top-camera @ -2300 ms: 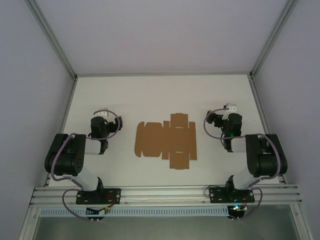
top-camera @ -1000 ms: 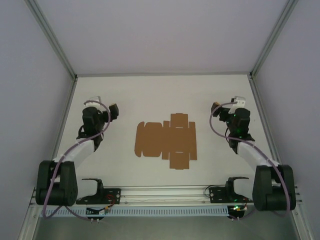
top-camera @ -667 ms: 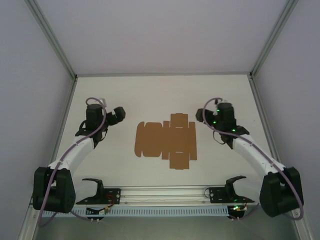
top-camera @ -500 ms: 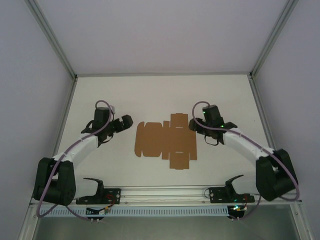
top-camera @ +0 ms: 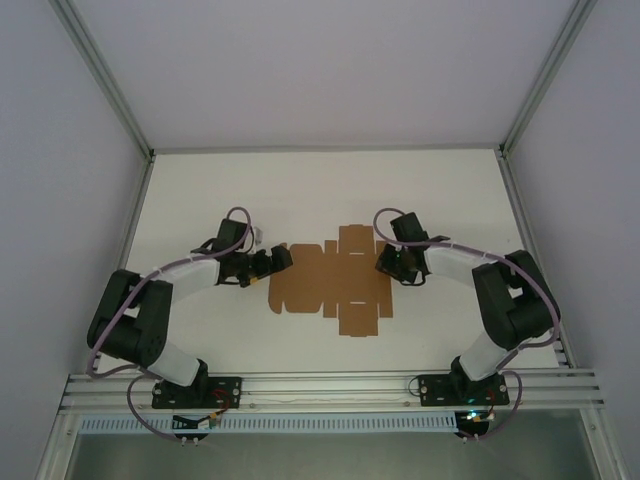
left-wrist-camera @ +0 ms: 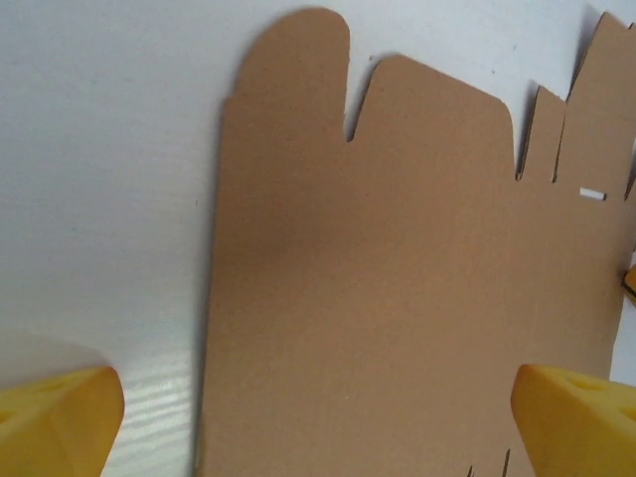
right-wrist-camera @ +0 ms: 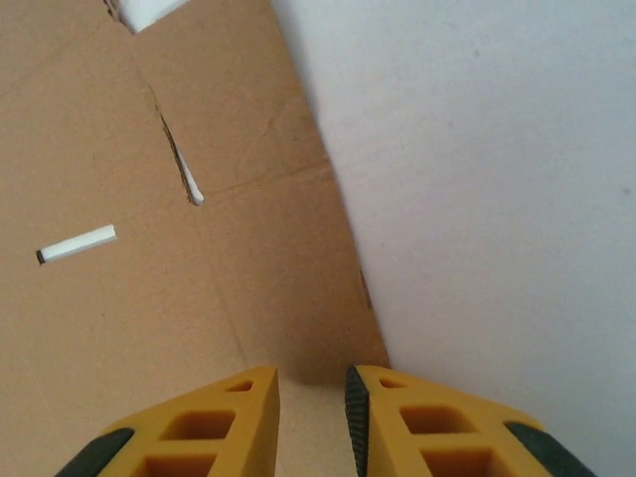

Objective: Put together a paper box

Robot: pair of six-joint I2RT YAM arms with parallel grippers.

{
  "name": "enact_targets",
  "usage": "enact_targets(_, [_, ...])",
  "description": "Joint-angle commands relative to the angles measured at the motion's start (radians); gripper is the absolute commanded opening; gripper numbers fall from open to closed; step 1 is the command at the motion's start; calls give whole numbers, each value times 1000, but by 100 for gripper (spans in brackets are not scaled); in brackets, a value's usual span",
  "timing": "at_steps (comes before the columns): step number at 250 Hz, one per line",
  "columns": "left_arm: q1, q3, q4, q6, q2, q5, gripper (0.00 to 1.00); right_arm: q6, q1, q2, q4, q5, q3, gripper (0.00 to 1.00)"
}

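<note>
Right pincer [right-wrist-camera: 313,390] newly at paper box [right-wrist-camera: 149,258] edge

No text, label, brand, number or sign can be read.

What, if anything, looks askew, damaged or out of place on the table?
Nothing stands out. The box lies as a flat, untorn sheet on the table, its edges roughly square to the table's.

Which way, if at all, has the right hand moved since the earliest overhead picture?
Yes. The right hand has swung leftward in the view, reaching the right edge of the flat paper box.
</note>
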Motion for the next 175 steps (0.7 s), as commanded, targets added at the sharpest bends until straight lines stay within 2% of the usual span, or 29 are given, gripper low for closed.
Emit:
enact_targets(1, [-31,42,17,3,46,78,100,51,3,85,-47,27,-46,25])
enact_targets(45, [-37,59,108,-30,96,209,100,54,4,113,-22,16,-71,25])
enact_targets(83, [-38,63,202,-79,69,302,98,41,3,115,5,8,-87,25])
enact_targets(155, [-41,35,206,-79,-145,269,97,33,2,140,46,-12,-98,25])
enact_targets(175, [-46,40,200,-72,-162,259,89,29,1,141,63,-24,-98,25])
